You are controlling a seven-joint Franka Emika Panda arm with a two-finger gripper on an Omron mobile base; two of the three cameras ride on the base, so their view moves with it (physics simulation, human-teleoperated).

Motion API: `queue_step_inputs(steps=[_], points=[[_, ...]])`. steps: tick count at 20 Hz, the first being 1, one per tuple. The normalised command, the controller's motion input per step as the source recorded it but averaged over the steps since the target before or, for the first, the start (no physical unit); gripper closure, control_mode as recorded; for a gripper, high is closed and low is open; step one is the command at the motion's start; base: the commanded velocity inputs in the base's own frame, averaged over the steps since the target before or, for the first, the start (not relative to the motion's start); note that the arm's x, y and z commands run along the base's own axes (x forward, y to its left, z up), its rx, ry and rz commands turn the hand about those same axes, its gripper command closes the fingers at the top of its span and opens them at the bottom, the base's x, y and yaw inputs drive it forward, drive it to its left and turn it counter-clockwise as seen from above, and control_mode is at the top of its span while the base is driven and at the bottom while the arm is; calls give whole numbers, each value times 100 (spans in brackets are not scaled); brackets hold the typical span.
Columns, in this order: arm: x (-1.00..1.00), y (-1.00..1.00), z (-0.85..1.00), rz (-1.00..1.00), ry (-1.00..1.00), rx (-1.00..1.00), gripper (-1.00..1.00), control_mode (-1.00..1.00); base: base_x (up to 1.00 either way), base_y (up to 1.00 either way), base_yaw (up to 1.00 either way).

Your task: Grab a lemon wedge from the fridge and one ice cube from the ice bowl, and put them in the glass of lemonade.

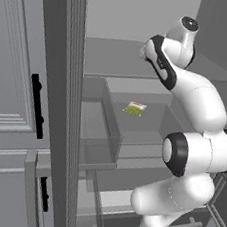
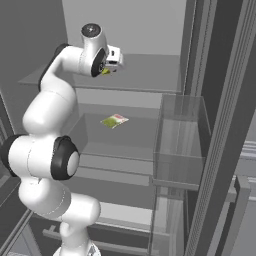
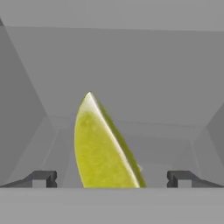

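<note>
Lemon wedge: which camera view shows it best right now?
The hand view: the lemon wedge stands large and sharp between the open jaws, rind and flesh clear. The right base view gives a tiny yellow speck by the hand. In the left base view I cannot make it out.

One lemon wedge, one green-yellow packet, one open fridge, two clear door bins

No text, brand or number can be read anywhere. The packet at centre frame carries a red-white label, too small to read.
</note>
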Motion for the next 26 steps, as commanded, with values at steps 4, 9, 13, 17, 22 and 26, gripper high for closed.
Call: queue_step_inputs(steps=[4, 9, 13, 17, 22, 26], points=[[11, 0, -25, 3, -1, 0, -100, -100, 0, 0, 0], [0, 0, 0, 0, 0, 0, -100, -100, 0, 0, 0], [0, 0, 0, 0, 0, 0, 100, -100, 0, 0, 0], [0, 0, 0, 0, 0, 0, 100, -100, 0, 0, 0], [0, 0, 0, 0, -1, 0, 100, -100, 0, 0, 0], [-41, 0, 0, 0, -1, 0, 100, -100, 0, 0, 0]])
